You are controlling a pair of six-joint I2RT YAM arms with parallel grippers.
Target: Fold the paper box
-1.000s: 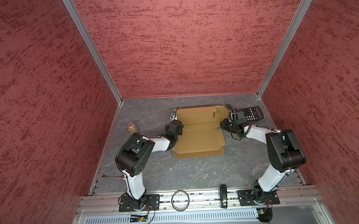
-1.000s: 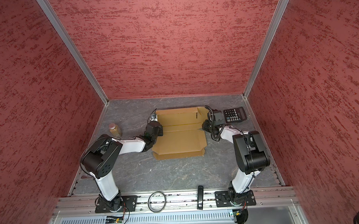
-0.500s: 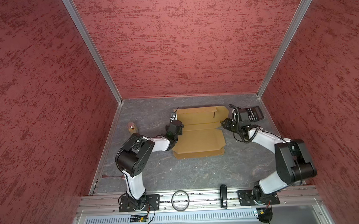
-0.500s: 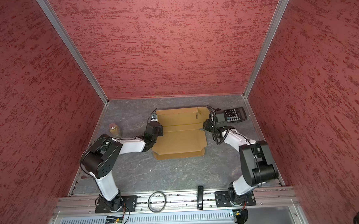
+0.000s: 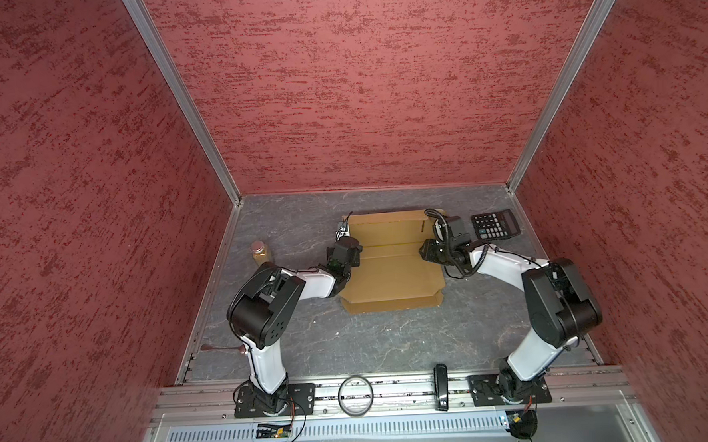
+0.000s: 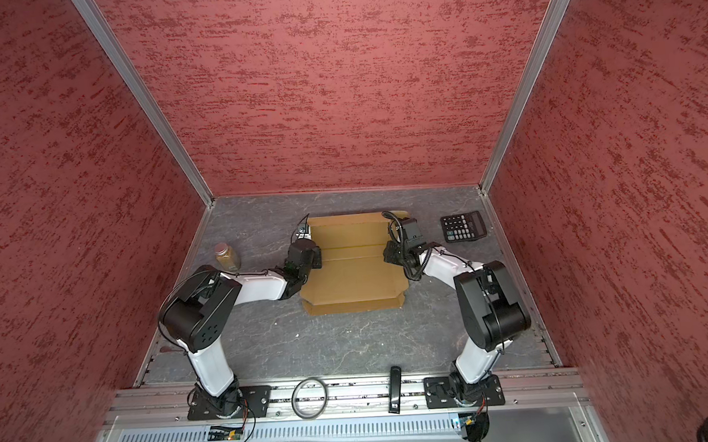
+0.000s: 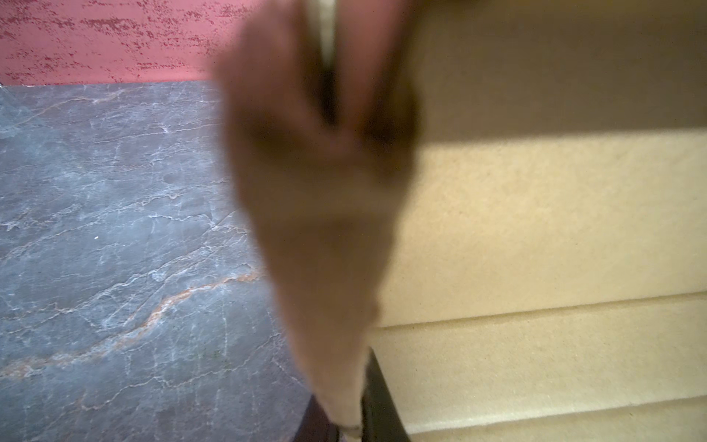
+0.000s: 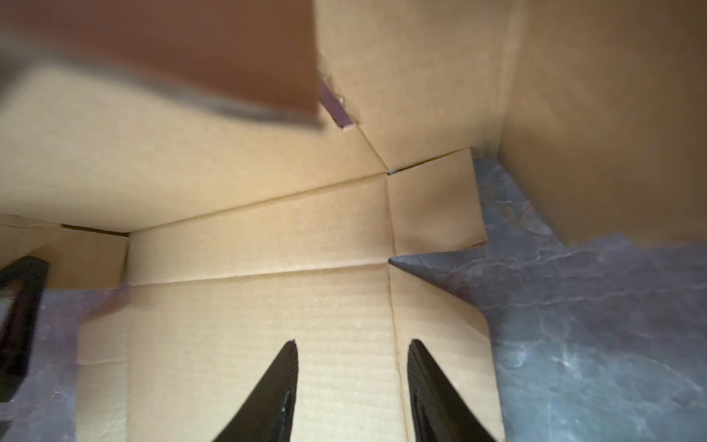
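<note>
At the far left, a small jar [image 5: 261,252] stood on the grey marbled table [image 5: 392,344], well apart from the work. Next came your left gripper [image 5: 347,237], at the left edge of the paper box [image 5: 392,270]. Its jaws were pinched narrow on a raised side flap, which filled the middle of the left wrist view as a blurred brown blade rising from between the fingers [image 7: 382,409].

The paper box lay in the middle of the table, toward the back wall. It was brown and open, its near panel flat and its far panel tilted up behind two parallel creases.

At the box's right edge you had your right gripper [image 8: 352,346] over the cardboard. In the right wrist view its two black fingers [image 8: 285,382] stood apart, gripping nothing, with bare cardboard and the right side flap's crease showing between them. Whether the tips touched the sheet, I could not tell.

Furthest right, a black calculator [image 6: 465,226] lay face up on the table, near the box but not touching it.
</note>
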